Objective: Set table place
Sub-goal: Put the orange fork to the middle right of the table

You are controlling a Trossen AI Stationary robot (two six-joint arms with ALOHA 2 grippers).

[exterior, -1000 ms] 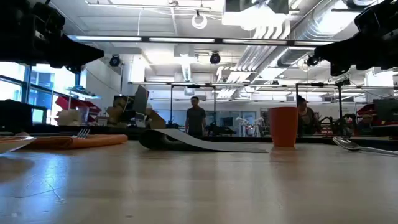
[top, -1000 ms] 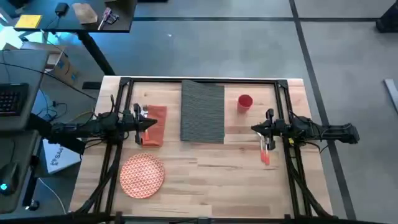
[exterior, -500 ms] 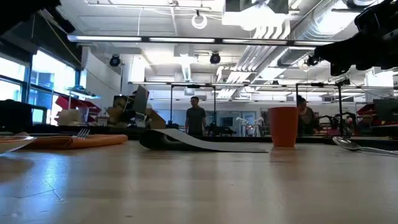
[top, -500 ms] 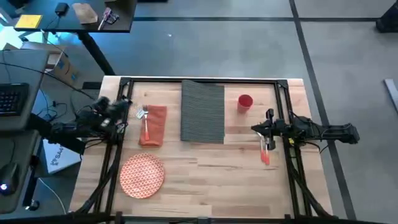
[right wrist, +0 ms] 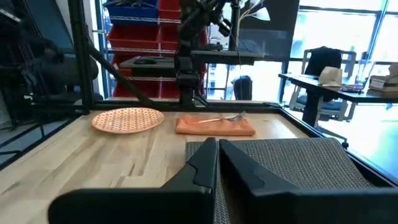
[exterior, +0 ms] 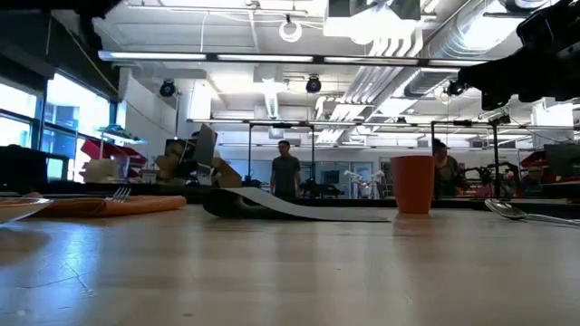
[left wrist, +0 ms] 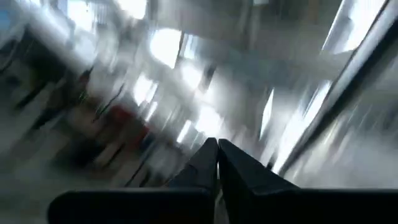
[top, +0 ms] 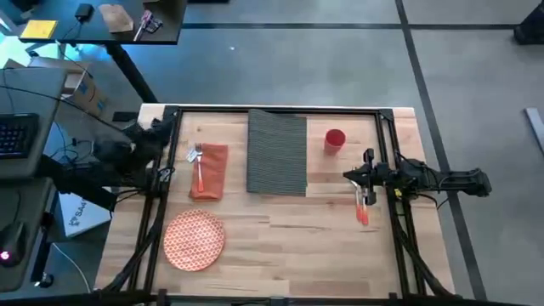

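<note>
The dark grey placemat (top: 276,153) lies at the far middle of the table (top: 280,255). The red cup (top: 335,140) stands to its right. To the mat's left lies the orange napkin (top: 210,170) with an orange-handled fork (top: 198,167) on top. The patterned plate (top: 194,239) sits near the front left. More orange-handled cutlery (top: 363,209) lies on the wood at the right. My right gripper (top: 350,176) hovers shut above that cutlery's far end, pointing at the mat. My left gripper (left wrist: 216,157) is shut, drawn back over the table's left edge (top: 160,134) and tipped upward.
A black rail frame (top: 280,110) runs around the working area. A dark desk with a keyboard (top: 17,136) stands off the table's left side. A person (exterior: 286,172) stands far back in the room. Bare wood lies between the plate and the right-hand cutlery.
My left gripper has pulled away from above the napkin toward the table's left edge, rising and tipping upward. The fork stays lying on the napkin. The right arm has kept still.
</note>
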